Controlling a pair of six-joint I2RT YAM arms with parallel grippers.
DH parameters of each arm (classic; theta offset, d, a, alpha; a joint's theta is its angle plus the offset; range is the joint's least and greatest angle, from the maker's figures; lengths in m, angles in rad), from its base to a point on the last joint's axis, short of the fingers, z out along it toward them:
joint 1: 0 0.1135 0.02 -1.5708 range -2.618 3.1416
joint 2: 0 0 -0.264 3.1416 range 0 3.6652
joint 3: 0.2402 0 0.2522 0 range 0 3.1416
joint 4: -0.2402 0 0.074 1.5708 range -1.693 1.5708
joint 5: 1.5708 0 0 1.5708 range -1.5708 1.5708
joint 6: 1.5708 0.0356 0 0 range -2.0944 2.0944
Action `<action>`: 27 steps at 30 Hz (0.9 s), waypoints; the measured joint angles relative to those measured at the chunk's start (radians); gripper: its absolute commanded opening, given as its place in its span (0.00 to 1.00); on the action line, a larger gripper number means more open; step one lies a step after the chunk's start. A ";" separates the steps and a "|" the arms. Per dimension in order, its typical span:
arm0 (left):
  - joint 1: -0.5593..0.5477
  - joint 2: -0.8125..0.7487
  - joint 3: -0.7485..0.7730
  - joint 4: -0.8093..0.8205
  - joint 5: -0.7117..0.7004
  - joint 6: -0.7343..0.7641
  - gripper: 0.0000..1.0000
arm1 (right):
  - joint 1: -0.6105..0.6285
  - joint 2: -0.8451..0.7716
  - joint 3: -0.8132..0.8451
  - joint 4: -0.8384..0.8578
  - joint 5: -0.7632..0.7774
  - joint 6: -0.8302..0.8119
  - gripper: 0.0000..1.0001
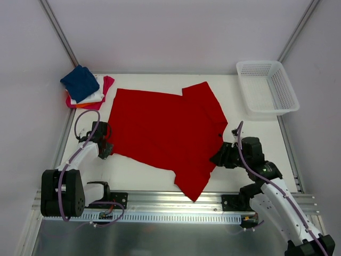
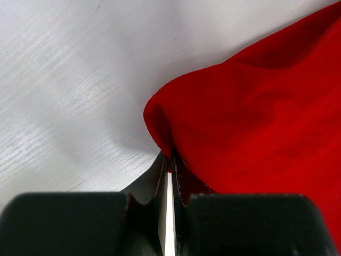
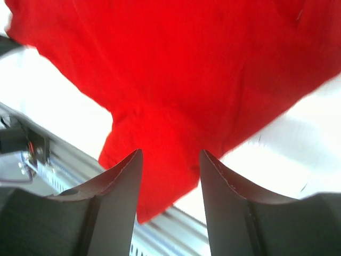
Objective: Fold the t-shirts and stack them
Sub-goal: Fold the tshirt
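Note:
A large bright red t-shirt (image 1: 165,133) lies spread on the white table, one sleeve reaching toward the near edge. My left gripper (image 1: 105,149) sits at the shirt's near left corner and is shut on a pinch of that red cloth (image 2: 213,122); the left gripper (image 2: 171,160) shows its jaws pressed together on the fabric edge. My right gripper (image 1: 217,158) hovers at the shirt's right side, by the near sleeve. In its wrist view the right gripper (image 3: 170,154) stands open above the red sleeve (image 3: 160,138), nothing held. Small folded t-shirts (image 1: 85,88), navy on top, are stacked at the far left.
A white mesh basket (image 1: 266,88) stands at the far right corner of the table. A metal rail (image 1: 170,205) runs along the near edge between the arm bases. Grey walls close in on both sides.

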 measured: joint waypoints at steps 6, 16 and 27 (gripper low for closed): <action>0.000 0.000 0.000 0.006 0.003 0.000 0.00 | 0.066 -0.005 -0.036 -0.067 -0.011 0.018 0.50; 0.000 0.000 0.000 0.006 0.003 0.000 0.00 | 0.177 0.038 -0.048 -0.097 0.013 0.069 0.48; 0.000 0.000 0.000 0.006 0.003 0.000 0.00 | 0.333 -0.047 -0.071 -0.177 0.056 0.169 0.47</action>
